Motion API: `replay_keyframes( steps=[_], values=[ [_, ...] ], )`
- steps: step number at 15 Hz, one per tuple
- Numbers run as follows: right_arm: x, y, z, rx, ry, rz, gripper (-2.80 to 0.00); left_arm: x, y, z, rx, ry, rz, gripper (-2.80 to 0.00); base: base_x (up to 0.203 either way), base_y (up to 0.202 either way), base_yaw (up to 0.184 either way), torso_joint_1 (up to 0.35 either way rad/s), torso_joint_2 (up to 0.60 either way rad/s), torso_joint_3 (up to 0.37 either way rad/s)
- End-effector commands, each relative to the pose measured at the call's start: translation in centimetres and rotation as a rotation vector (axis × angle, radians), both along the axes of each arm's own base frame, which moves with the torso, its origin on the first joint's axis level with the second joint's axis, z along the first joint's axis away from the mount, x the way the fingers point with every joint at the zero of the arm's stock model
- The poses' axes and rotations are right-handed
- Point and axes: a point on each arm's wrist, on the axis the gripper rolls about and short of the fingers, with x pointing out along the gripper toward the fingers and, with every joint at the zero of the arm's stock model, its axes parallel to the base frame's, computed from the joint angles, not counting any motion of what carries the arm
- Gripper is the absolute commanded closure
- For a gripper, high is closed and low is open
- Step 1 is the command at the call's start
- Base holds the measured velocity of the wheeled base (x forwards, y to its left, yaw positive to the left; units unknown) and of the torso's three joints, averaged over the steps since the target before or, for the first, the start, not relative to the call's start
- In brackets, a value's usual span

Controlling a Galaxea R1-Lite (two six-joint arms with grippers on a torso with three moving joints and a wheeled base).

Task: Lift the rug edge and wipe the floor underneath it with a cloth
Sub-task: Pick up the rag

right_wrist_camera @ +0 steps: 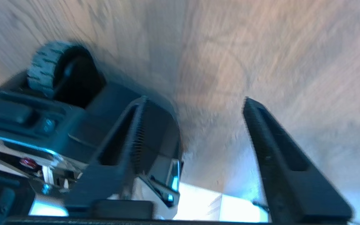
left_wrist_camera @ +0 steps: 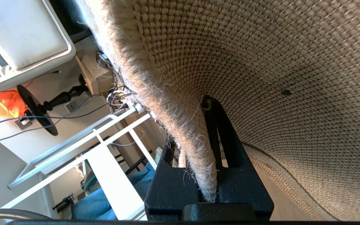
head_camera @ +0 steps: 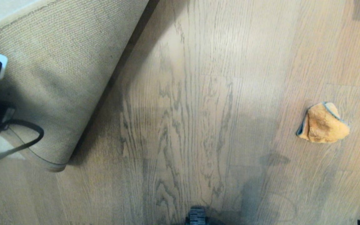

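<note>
Nearest my head camera, the floor (head_camera: 198, 125) lies bare; the cloth (head_camera: 323, 123) sits far right, the rug edge (head_camera: 73, 103) lifted left. Left gripper (left_wrist_camera: 203, 147) clamps that edge. Right gripper (right_wrist_camera: 192, 125) gapes wide, empty.

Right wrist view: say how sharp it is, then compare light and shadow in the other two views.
Right wrist view: motion-smeared floor, open right gripper soft-edged. Head view: pale glare across the upper planks, dark shadow beneath the lifted rug edge, cloth evenly lit. Left wrist view: sharp; left gripper shut on the rug edge, woven backing crisp, background bright.
</note>
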Motion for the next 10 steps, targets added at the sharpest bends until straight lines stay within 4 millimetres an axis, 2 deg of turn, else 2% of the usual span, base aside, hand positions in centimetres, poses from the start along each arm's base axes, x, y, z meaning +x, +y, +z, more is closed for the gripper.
replay_keyframes(
  steps=[1,7,10],
  values=[
    [1.5,0.0,0.0,0.004,0.031,0.006,-2.8,0.1,0.0,-0.1,0.004,0.008,0.005,0.0,0.0,0.0,0.0,0.0,0.0,0.0],
    [8.4,-0.1,0.7,0.029,-0.081,-0.015,-2.8,0.1,0.0,-0.3,0.007,0.018,0.008,0.0,0.0,0.0,0.0,0.0,0.0,0.0],
    [10.6,-0.1,1.5,0.034,-0.162,-0.018,-2.8,0.1,0.0,-0.3,0.005,0.016,0.017,0.0,0.0,0.0,0.0,0.0,0.0,0.0]
  ],
)
